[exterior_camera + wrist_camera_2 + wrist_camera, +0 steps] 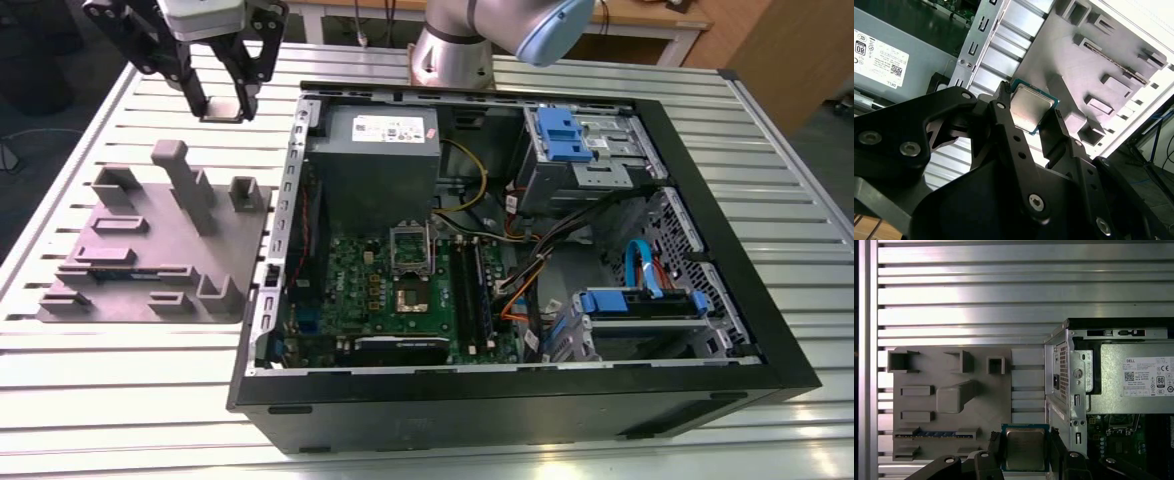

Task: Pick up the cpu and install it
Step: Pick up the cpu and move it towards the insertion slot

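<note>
Grey moulded plastic forms the tray [150, 262], whose upright posts rise from the slatted metal table [134, 400] just beside the open computer case [534, 400], on the exterior view's left. Inside the case, a grey power supply box [374, 170] sits next to the green motherboard [358, 272]. The gripper [224, 106] hangs over the table between the tray's corner and the case wall. Its black fingers [1010, 136] are clamped on two opposite edges of the cpu [1032, 108], a small square with a silver top and a thin teal rim.
</note>
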Action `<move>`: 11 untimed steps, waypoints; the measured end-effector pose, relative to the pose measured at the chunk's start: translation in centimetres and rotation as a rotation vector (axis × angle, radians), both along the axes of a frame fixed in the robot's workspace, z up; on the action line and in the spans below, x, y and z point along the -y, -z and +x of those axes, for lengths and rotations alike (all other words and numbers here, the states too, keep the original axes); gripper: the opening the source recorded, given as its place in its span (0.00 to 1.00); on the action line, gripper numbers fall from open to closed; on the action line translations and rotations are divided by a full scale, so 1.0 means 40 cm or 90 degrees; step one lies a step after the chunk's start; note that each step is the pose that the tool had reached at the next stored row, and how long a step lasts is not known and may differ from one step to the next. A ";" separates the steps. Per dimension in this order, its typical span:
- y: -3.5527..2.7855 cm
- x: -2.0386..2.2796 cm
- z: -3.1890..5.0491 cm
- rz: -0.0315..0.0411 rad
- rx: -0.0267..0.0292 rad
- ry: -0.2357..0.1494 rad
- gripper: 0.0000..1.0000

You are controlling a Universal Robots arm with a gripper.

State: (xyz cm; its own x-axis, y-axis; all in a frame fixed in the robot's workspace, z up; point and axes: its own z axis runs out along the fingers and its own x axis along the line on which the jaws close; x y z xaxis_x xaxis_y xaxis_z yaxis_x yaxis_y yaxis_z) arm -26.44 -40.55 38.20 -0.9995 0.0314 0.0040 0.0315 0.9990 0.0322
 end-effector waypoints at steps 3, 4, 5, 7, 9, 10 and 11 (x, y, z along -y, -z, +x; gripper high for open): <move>0.000 0.000 0.002 0.0000 0.0000 0.000 0.47; 0.000 0.000 0.002 0.0000 0.0000 0.000 0.47; 0.000 0.000 0.003 0.0000 0.0000 0.000 0.47; 0.000 0.000 0.003 0.0000 0.0000 0.000 0.47; 0.000 0.000 0.007 0.0000 0.0000 0.000 0.47; 0.000 0.000 0.011 0.0000 0.0001 0.000 0.47; 0.000 0.000 0.011 0.0000 0.0000 0.000 0.47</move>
State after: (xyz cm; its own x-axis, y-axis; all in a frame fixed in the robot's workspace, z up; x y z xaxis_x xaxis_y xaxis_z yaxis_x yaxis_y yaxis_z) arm -25.99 -40.55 38.20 -0.9995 0.0314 0.0040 0.0315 0.9990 0.0322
